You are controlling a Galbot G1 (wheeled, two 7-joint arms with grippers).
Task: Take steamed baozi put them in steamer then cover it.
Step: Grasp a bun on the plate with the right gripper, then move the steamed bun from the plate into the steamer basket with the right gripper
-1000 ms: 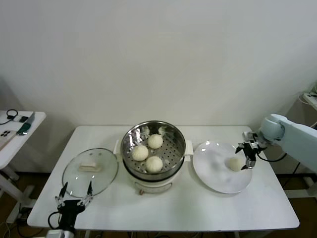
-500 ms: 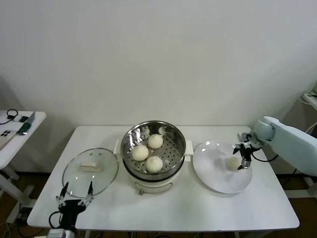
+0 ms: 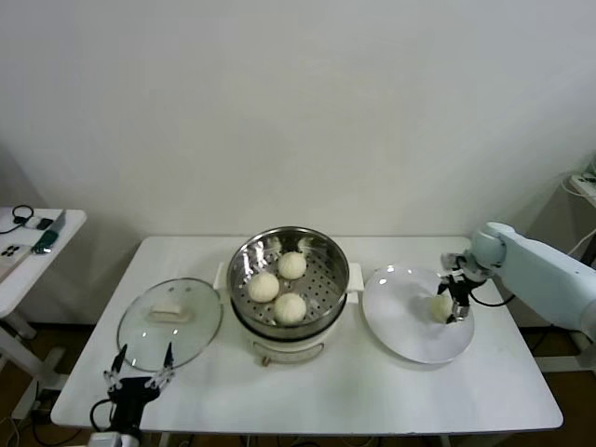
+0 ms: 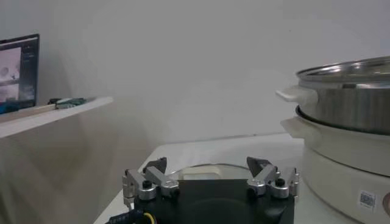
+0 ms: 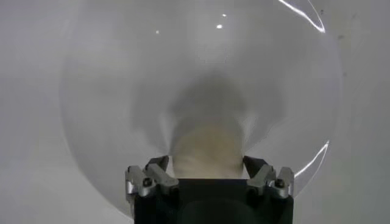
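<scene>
From the head view, my right gripper [image 3: 453, 300] stood over the plate [image 3: 410, 331] with its fingers apart around the last bun [image 3: 440, 305], three buns [image 3: 277, 285] already sat in the steamer [image 3: 290, 289], and my left gripper [image 3: 140, 374] waited open at the white table's [image 3: 345, 391] front edge below the glass lid [image 3: 169, 322], a pale wall behind and a side table [image 3: 28, 251] off left. In the left wrist view its fingers [image 4: 149, 181] were spread, the steamer [image 4: 347, 128] nearby. In the right wrist view the bun [image 5: 206, 149] lay between my open fingers [image 5: 149, 178], so I judged I should centre it and close softly to avoid denting it.
</scene>
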